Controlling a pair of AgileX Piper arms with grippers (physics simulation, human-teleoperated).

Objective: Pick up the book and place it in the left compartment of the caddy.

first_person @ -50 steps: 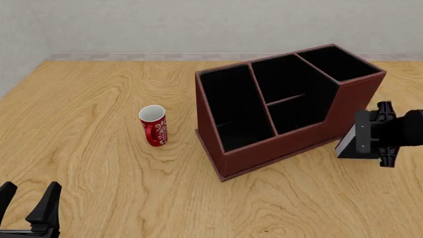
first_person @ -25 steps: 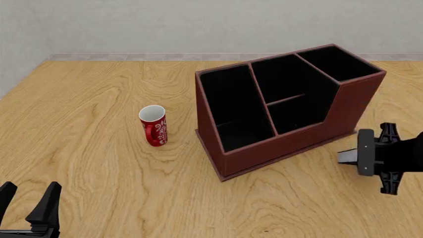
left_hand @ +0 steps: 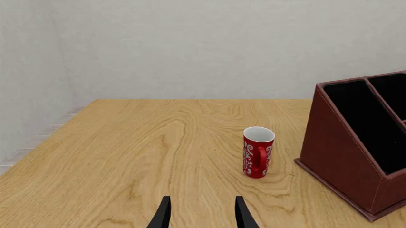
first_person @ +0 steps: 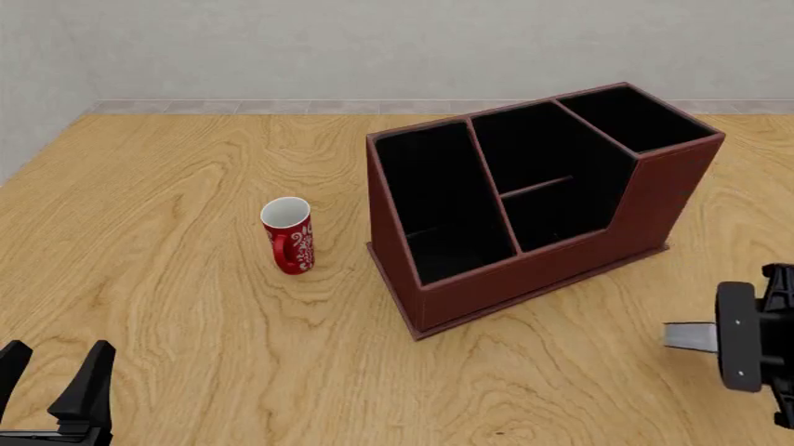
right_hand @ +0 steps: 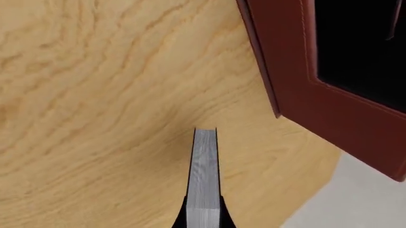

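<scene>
Front view, one caddy (first_person: 546, 200), one mug (first_person: 289, 235), right jaws gripping one book (right_hand: 205, 175), left jaws apart

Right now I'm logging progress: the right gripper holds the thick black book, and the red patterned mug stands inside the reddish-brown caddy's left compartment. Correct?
Not quite. The red patterned mug stands on the wooden table, left of the reddish-brown caddy, as the front view shows. The right gripper does hold the thick black book.

The front view looks forward and down over the whole worktop (first_person: 186, 167); the left wrist view sits low, facing the back wall, sharing the red mug (left_hand: 258, 152) and caddy (left_hand: 345, 156); the right wrist view looks down close at the caddy's corner.
</scene>
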